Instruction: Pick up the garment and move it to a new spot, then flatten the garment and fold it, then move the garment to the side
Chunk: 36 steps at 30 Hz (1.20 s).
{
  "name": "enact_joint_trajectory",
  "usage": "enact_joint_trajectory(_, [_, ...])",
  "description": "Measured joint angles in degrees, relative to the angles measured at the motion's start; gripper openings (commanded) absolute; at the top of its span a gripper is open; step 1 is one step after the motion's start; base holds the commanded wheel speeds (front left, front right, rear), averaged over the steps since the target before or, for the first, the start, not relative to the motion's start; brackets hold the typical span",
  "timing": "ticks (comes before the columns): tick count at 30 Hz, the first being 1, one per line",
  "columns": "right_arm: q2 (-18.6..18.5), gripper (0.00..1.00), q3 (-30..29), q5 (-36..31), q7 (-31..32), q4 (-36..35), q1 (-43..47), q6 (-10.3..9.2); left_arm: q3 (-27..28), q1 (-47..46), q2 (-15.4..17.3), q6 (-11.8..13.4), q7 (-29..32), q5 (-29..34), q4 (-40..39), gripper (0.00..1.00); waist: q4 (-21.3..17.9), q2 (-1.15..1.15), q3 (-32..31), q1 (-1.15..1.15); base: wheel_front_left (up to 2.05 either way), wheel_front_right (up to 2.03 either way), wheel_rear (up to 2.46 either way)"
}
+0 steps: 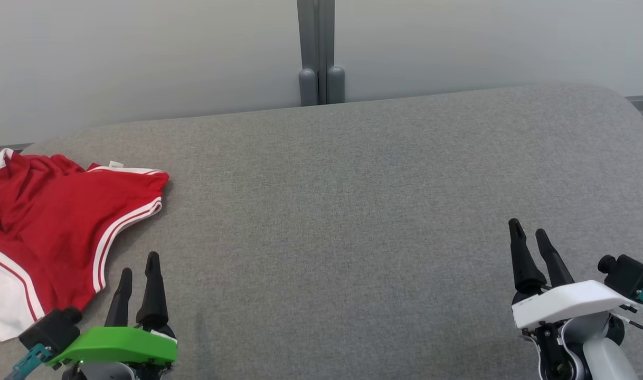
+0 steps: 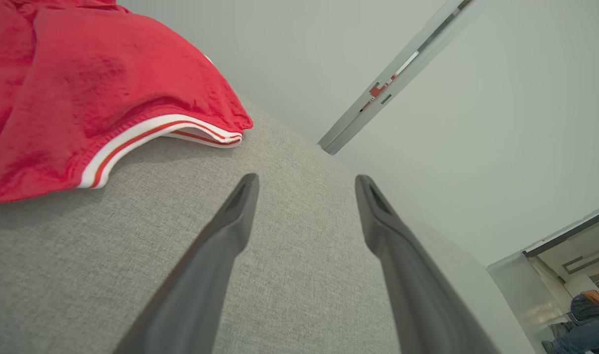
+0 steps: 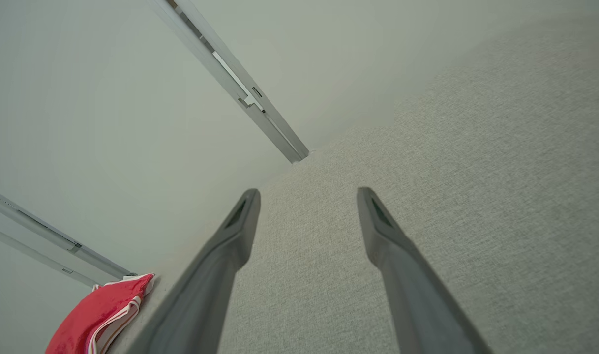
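Red cloth with white stripes and a white panel makes up the garment (image 1: 52,221), which is seen crumpled at the left end of the grey fabric-covered table (image 1: 353,211), with its far edge close to the table's rounded corner. The left gripper (image 1: 139,264) is held just beside the garment's striped hem, not touching it, with its jaws parted and empty. The right gripper (image 1: 527,228) is held well apart from the garment, at the table's right side, with its jaws likewise spread and nothing between them.

Several failures can be foreseen. If only the top layer of the bunched cloth were pinched, the garment would probably be lifted as a twisted lump, and the flattening would be made harder. If the jaws were pressed down too deeply, the table's cover might be caught together with the hem. Because the garment lies so near the edge, a sideways drag could cause it to be pushed off the table. A long reach would be required of the right gripper, and the cloth might be missed.

A small white tag (image 1: 115,164) is seen at the garment's upper edge; no writing on it can be read, and no brand can be made out.
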Motion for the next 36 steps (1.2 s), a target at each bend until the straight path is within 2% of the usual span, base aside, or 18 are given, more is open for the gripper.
enact_joint_trajectory(11, [0.0, 1.0, 0.4, -8.28, -2.01, -0.36, 0.65, 0.01, -0.65, 0.8, 0.25, 0.0, -1.9, 8.44, -1.52, 1.0, -0.12, 0.0, -0.15, 0.0, 0.0, 0.0, 0.0])
enact_joint_trajectory(36, [0.45, 1.0, 0.83, -23.62, -5.69, -0.48, 1.04, 0.01, -1.44, 1.93, 1.0, 0.0, -5.57, 23.5, -1.63, 1.0, -0.58, 0.0, -0.39, 0.0, 0.0, 0.0, 0.0])
